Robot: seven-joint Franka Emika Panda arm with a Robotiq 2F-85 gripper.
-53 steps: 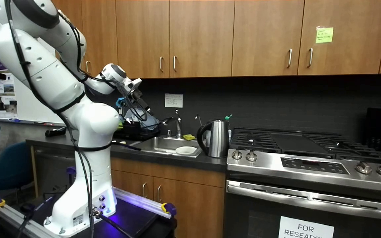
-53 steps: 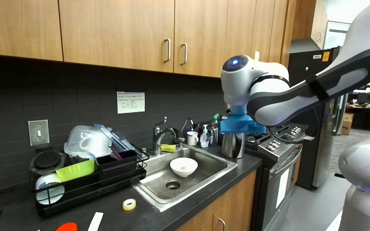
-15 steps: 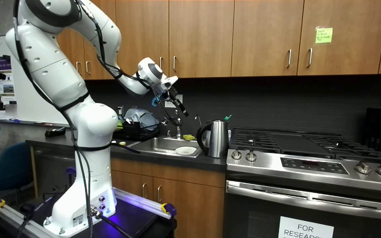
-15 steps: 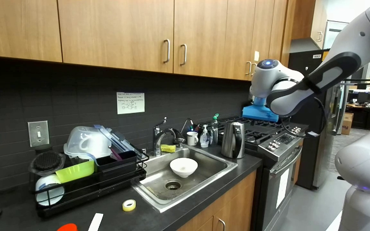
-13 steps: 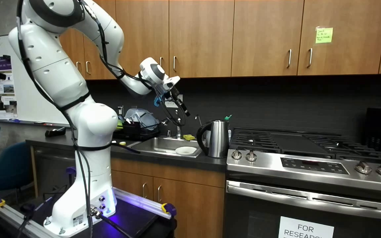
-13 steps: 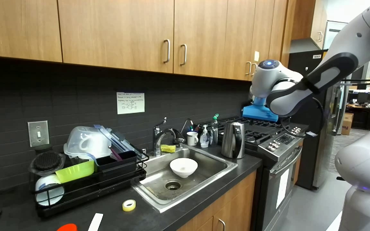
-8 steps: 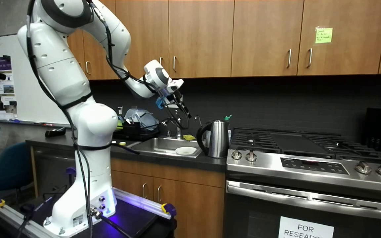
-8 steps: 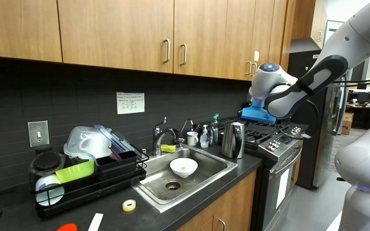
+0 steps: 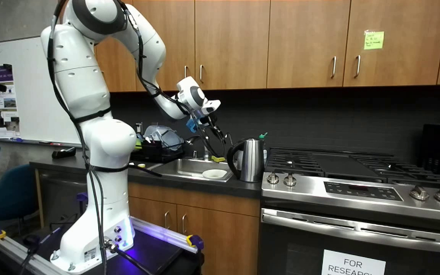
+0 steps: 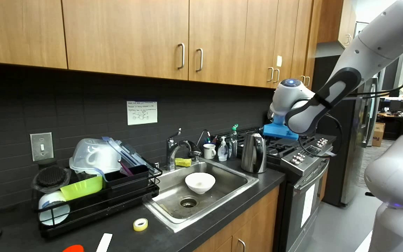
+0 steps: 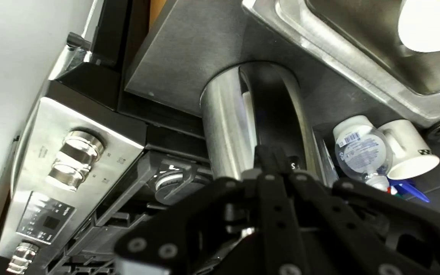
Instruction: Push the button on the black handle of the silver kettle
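only the wrist view shows the black metal tool (image 11: 270,154) closed, tips overlapping the curved black handle (image 11: 275,110) of the silver metal kettle (image 11: 222,122), contact unclear. there, a clear plastic bottle (image 11: 361,151) is near the kettle's three o'clock. in an exterior view the kettle is on the dark counter (image 9: 243,187) at the tool's four o'clock. the steel sink (image 10: 173,192) holds a round white bowl (image 10: 200,181).

Both exterior views, set back, face same sink (image 10: 222,190), kettle (image 9: 253,162), stove (image 9: 357,204); wrist view, close, looks down past fingers (image 11: 269,164).
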